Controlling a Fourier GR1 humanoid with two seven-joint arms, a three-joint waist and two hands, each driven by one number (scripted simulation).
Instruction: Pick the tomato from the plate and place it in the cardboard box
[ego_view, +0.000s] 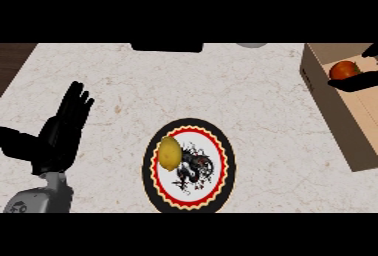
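Tomato (343, 70) sits clasped in my right hand (359, 80) over the cardboard box (347, 130). I should lower before letting go. My left hand (63, 131) rests flat-fingered above the table (221, 85).

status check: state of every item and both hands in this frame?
tomato: inside the box, right hand's fingers around it
cardboard box: open top, at counter's right edge
plate: on counter, tomato gone
lemon: lying on plate's left side
right hand: over box, curled on tomato
left hand: open, resting at left
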